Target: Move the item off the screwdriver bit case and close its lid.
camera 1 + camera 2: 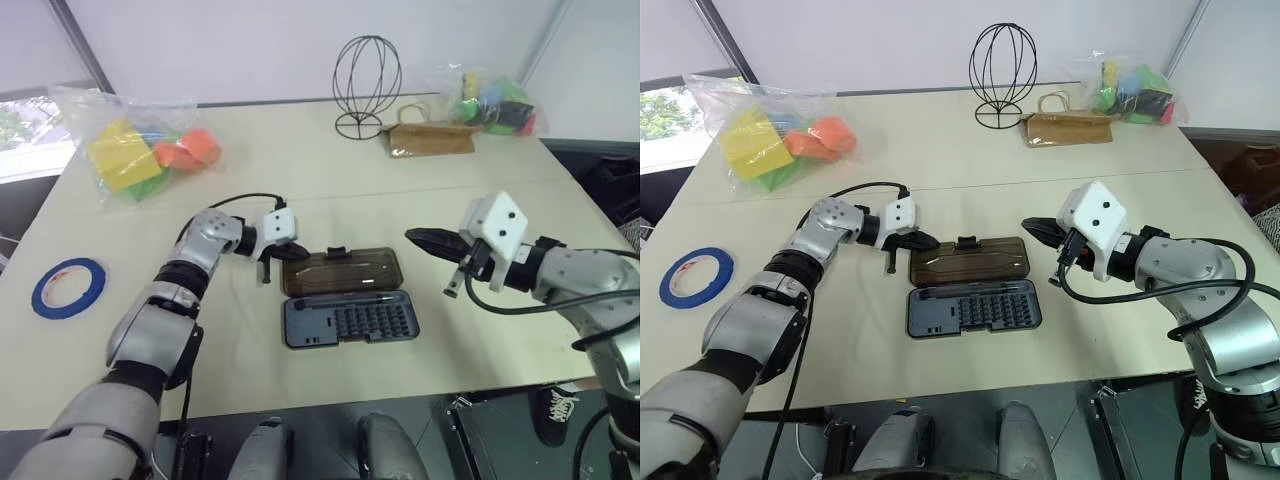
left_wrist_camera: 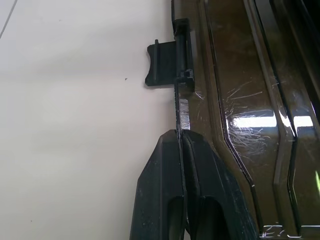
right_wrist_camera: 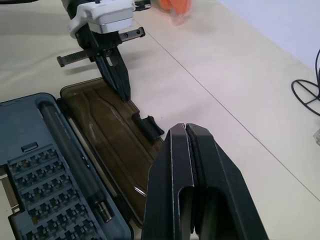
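The screwdriver bit case [image 1: 347, 320] lies open at the table's [image 1: 300, 150] near edge, its tray of bits nearest and the smoky brown lid [image 1: 342, 270] folded flat just behind; nothing rests on either half. The left gripper [image 1: 287, 250], fingers pressed together and holding nothing, sets its tips at the lid's far left edge, near the black latch tab [image 1: 337, 252]. To close well, the tips should likely slip under that edge and swing the lid toward the tray. The right gripper [image 1: 428, 240], also shut and empty, hovers right of the case. Blue tape lies to the left, and beyond stand bagged blocks [image 1: 140, 150], a wire stand [image 1: 366, 85], and a paper bag [image 1: 430, 138], none obstructing.
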